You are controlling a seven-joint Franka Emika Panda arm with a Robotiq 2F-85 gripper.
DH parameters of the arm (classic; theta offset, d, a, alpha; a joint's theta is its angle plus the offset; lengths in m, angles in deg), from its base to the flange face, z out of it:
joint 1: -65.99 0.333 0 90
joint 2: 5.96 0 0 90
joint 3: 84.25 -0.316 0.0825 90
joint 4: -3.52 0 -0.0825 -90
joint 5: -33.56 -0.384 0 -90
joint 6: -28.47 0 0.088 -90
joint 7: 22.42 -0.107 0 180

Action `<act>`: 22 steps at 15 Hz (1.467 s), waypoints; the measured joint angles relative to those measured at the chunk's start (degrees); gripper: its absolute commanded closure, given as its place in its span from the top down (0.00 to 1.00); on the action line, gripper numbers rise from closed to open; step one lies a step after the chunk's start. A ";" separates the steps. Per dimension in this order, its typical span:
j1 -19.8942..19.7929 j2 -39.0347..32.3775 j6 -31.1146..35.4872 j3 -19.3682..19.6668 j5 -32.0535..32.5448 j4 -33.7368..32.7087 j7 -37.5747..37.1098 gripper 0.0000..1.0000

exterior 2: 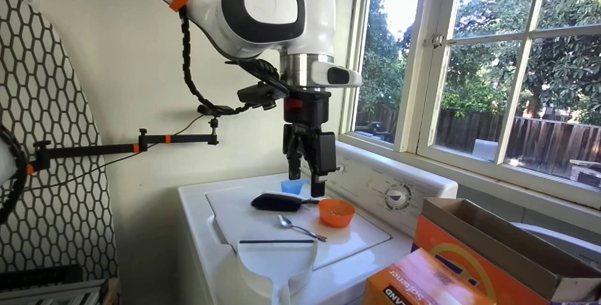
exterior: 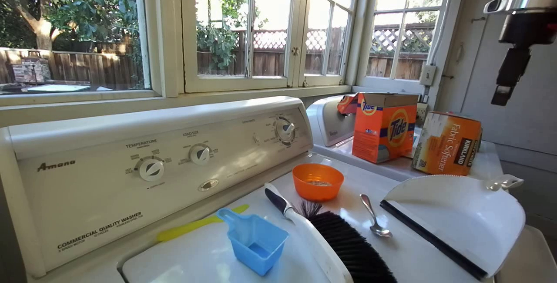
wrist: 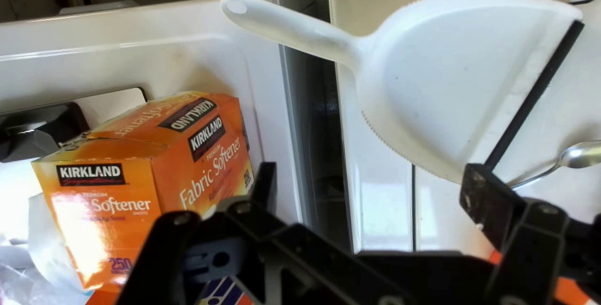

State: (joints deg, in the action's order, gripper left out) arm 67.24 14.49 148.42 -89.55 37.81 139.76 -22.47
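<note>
Gripper (exterior 2: 306,183): hangs in the air, well above the washer (exterior: 196,265), its fingers (wrist: 493,206) spread apart.
Dustpan (wrist: 446,84): lies on the washer top, in sight beyond the fingers in the wrist view, its black lip (wrist: 533,98) facing the spoon (exterior: 373,215).
Softener box (wrist: 202,164): stands on the next machine (wrist: 265,108), just beside the taller Tide box (exterior: 385,128), whose top is open.
Brush (exterior: 354,244): lies between the blue scoop (exterior: 254,259) and the spoon, its handle near the orange bowl (exterior: 317,192).
Control panel (exterior: 230,143): rises along the washer's back edge, below the windows (exterior: 300,35).
Gap (wrist: 324,164): runs dark between the two machines; in the wrist view the dustpan's handle crosses it.
Open air: lies between the fingers and the washer top.
</note>
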 measured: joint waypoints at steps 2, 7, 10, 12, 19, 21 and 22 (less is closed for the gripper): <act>0.00 -0.24 0.00 0.00 0.05 -0.23 0.03 1.00; 0.01 -0.25 0.00 0.00 0.10 -0.43 0.04 1.00; 0.01 -0.25 0.00 0.00 0.11 -0.45 0.04 1.00; 0.01 -0.25 0.00 0.00 0.11 -0.45 0.04 1.00; 1.96 -2.02 11.81 -1.82 0.16 -0.46 -0.46 1.00; 3.02 -4.01 17.33 -2.74 0.15 -0.42 -1.02 1.00; 3.45 -5.18 19.75 -3.09 0.15 -0.41 -1.06 1.00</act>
State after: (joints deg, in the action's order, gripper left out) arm 70.69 9.31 168.17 -92.64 37.96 139.35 -23.53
